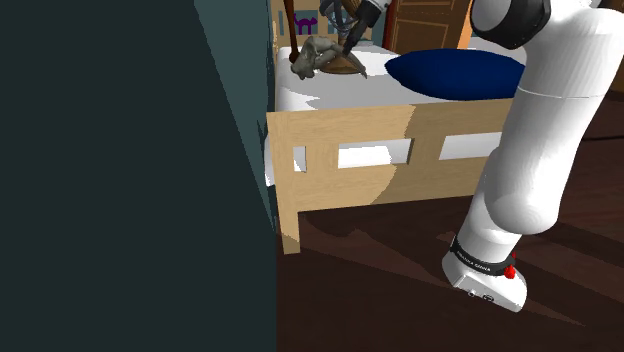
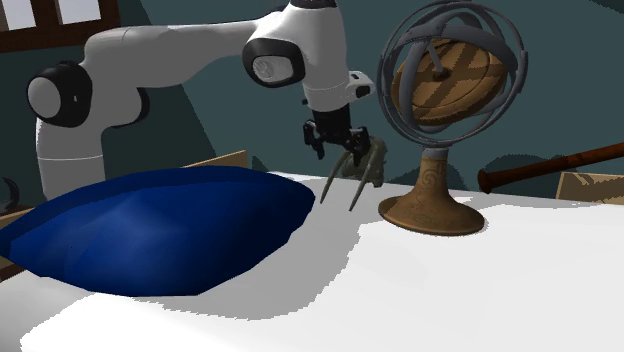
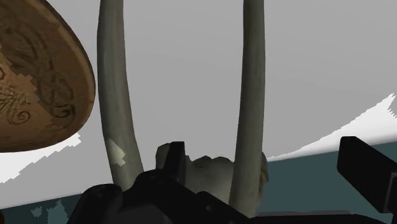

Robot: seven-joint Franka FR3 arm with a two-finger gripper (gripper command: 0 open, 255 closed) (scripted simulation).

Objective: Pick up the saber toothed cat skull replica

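1. Two black fingers (image 3: 366,168) of the gripper (image 2: 338,148) standing apart, clasping nothing; open jaws straddling the top of the saber toothed cat skull replica (image 3: 213,173).
2. Directly under the gripper: that skull, grey-beige and bone-like, with both long curved fangs (image 3: 114,95) running away from the palm side by side.
3. Clear gap of sheet showing between the skull and one finger; on the other side, cannot tell whether finger and skull touch.
4. In the shoulder view, lies on the bed's white sheet (image 2: 480,290), just below and beside the gripper; cannot tell from the second exterior view whether the fang tips touch the sheet.
5. Just beside the gripper, close against the skull: round brown patterned base (image 2: 430,210) of an armillary globe (image 2: 450,80), with grey rings rising as high as the wrist.
6. Well apart from the gripper, on the side away from the globe: large dark blue pillow (image 2: 150,230) on the same sheet.
7. Beyond the globe, farther from the gripper: dark brown rod (image 2: 560,165), showing past the sheet's edge.
8. Above the gripper: white arm (image 2: 180,50) with dark joints, bent down toward it.
9. Far from the gripper, at the bed's end: pale wooden footboard (image 1: 370,120) with cut-out slots, dark wooden floor (image 1: 380,300) below, dark teal wall (image 1: 120,170) alongside.
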